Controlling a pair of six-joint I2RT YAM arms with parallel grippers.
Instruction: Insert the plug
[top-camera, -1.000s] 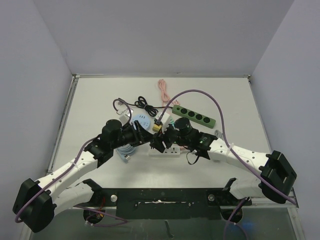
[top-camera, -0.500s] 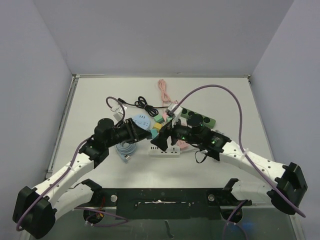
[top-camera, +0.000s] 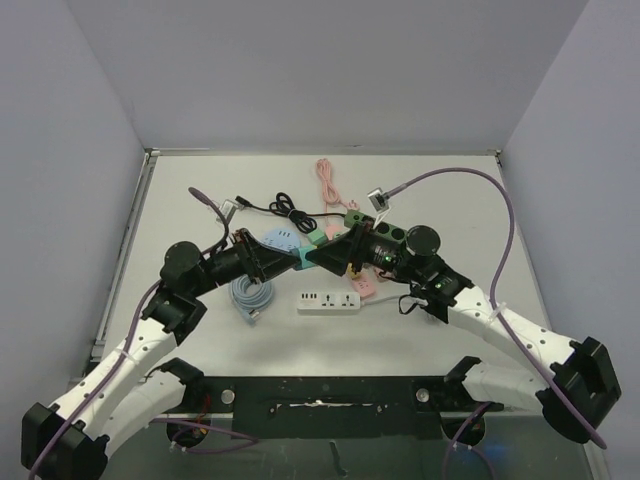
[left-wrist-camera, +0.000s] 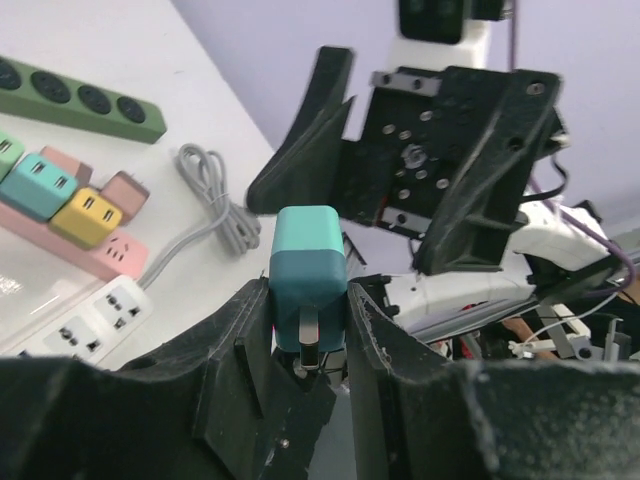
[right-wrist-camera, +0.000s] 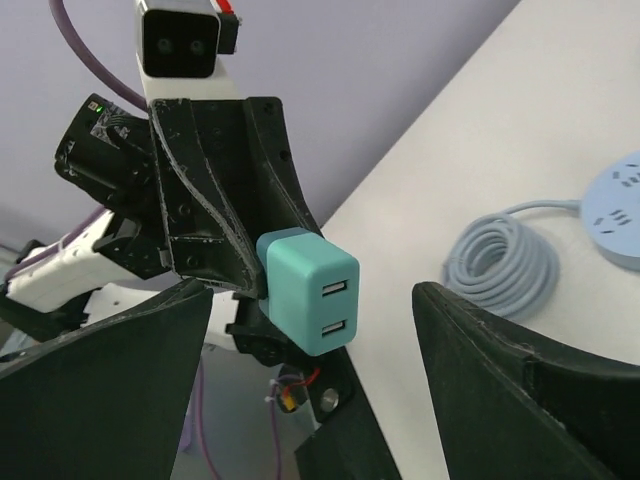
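Above the middle of the table (top-camera: 450, 210), between the two arms:

- Teal plug (left-wrist-camera: 309, 262): a two-port USB charger block. It is pinched at its lower end by the left pincer (left-wrist-camera: 310, 325), whose fingers are pressed against its two opposite sides. It is held clear of the table surface, with the ports turned toward the right wrist camera.
- Right pincer (right-wrist-camera: 312, 300): spread wide and empty. One finger is set to each side of the plug, and neither is seen touching it.
- White power strip (top-camera: 328, 299): laid flat on the table, nearer the arm bases than the pincers.
- Pink power strip (left-wrist-camera: 75, 235): laid beside the white one and fitted with teal, yellow and pink adapter blocks.
- Green power strip (top-camera: 392, 230): laid farther back, partly covered by the right arm.
- Blue round socket hub (right-wrist-camera: 620, 205): found under the left arm, with its coiled cable (right-wrist-camera: 505, 265) beside it.
- Pink cable (top-camera: 327, 182) and black cable (top-camera: 285, 209): left loose toward the back of the table.
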